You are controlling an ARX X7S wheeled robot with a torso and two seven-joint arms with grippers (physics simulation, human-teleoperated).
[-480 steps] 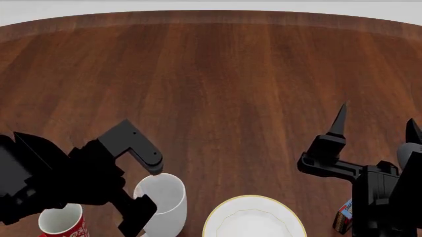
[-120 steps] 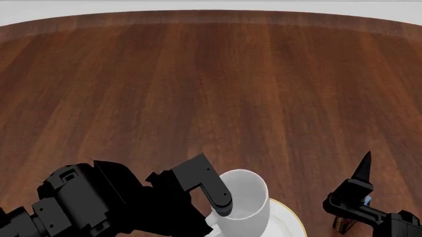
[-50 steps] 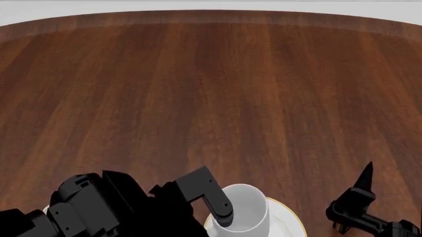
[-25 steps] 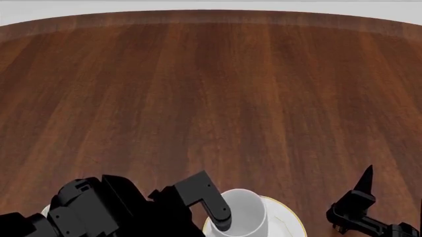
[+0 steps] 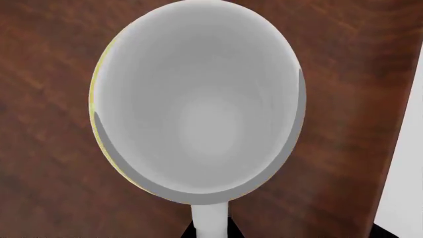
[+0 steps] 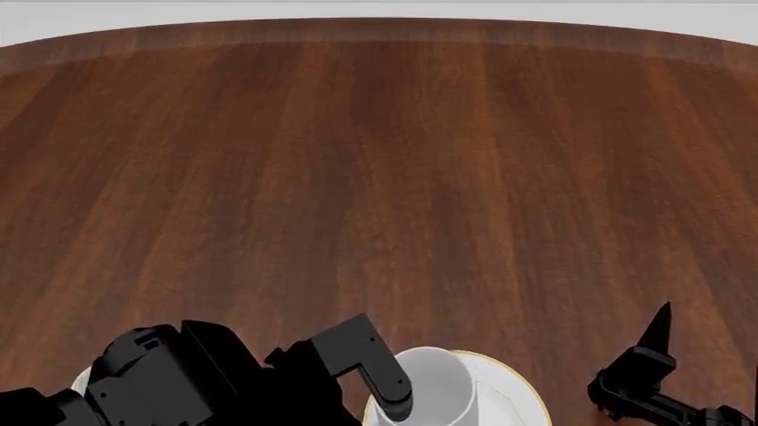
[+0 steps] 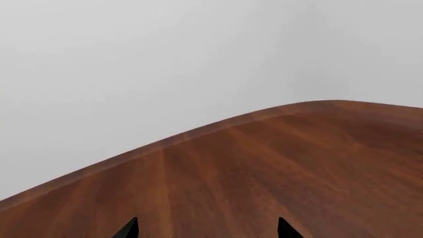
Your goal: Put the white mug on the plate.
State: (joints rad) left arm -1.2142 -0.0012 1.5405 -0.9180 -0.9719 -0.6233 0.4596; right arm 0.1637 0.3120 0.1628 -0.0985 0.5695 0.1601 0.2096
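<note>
At the near edge of the brown wood counter (image 6: 391, 177): one white mug (image 6: 434, 383), upright over the plate (image 6: 512, 392); contact between them hidden. My left hand (image 6: 391, 404) grips the mug, one finger at its rim, the other cut off by the frame. Plate mostly covered, only a gold rim sliver showing. My right hand (image 7: 206, 229): two tips apart, holding nothing.

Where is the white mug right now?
In the head view, the white mug sits low and center over the plate, held by the left gripper.
</note>
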